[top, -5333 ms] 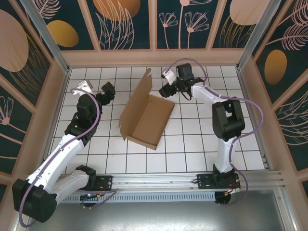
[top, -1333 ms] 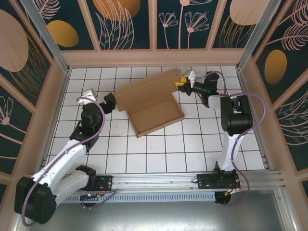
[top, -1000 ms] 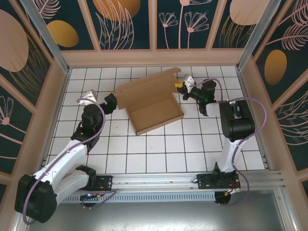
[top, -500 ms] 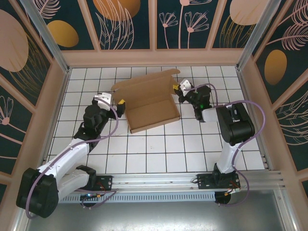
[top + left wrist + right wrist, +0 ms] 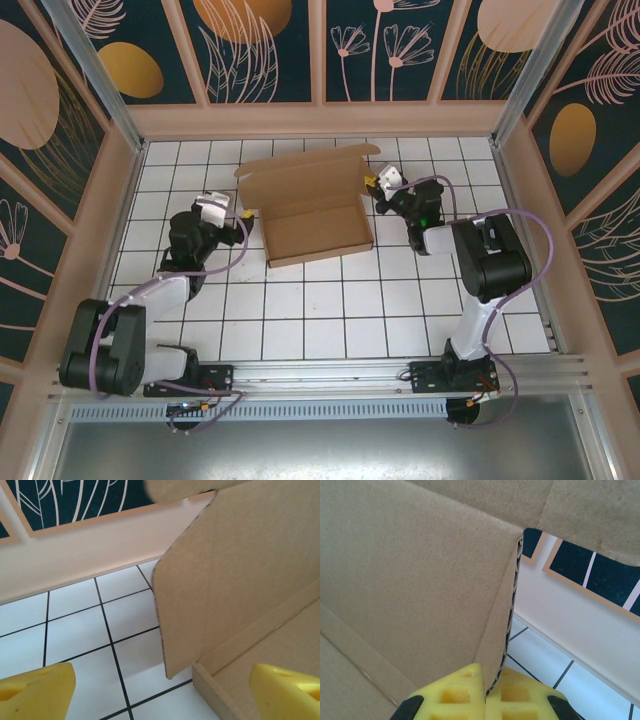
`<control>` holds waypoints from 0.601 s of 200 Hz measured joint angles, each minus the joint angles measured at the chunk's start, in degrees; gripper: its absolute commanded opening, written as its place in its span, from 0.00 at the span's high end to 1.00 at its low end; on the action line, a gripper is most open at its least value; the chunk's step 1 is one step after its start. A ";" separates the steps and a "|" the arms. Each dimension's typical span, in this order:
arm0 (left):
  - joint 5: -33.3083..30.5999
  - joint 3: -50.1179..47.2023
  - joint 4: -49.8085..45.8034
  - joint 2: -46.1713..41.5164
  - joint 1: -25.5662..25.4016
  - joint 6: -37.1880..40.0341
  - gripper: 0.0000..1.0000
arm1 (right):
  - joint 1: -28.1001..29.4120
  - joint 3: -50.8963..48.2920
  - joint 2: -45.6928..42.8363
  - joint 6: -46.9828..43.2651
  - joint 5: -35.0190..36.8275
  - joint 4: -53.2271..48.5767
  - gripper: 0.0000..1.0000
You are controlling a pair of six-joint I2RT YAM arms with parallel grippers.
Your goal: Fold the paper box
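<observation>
My right gripper (image 5: 373,185) is pinched shut on the right flap (image 5: 502,625) of the box (image 5: 318,228). In the wrist view, the flap's corrugated edge runs straight down between my yellow pads (image 5: 455,695). My left gripper (image 5: 243,212) gapes wide and holds nothing. It sits just beside the box's left end, with the left flap (image 5: 182,605) standing upright ahead of it and the tray corner just below that.

The box sits on the tiled table (image 5: 400,300) toward the far side, between my two arms. Its shallow tray lies flat and its lid (image 5: 300,178) is raised along the far edge.

I judge it to be light: thin corrugated cardboard, stiff across each panel but ready to hinge at every crease. With so little weight on smooth tiles, it will likely skate or swivel if I push from one end only, so I want both ends braced. The matte surface should give my pads good purchase, though a hard pinch could crush the edge. The best hold looks to be low on a flap, close to its crease, where the board resists buckling. A free corner would just bend away.
</observation>
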 measured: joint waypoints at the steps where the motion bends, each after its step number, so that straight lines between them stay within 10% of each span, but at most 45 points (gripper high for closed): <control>1: 0.13 0.11 0.04 0.20 0.15 -0.02 0.11 | 0.00 0.00 0.00 -0.02 -0.09 0.00 1.00; 71: 12.57 10.62 1.57 11.69 2.97 3.34 0.16 | -0.37 0.22 0.00 -1.81 -0.96 -0.59 1.00; 120: 16.46 14.08 1.68 15.89 2.97 5.29 0.46 | -0.35 0.74 0.00 -2.05 -0.98 -1.46 1.00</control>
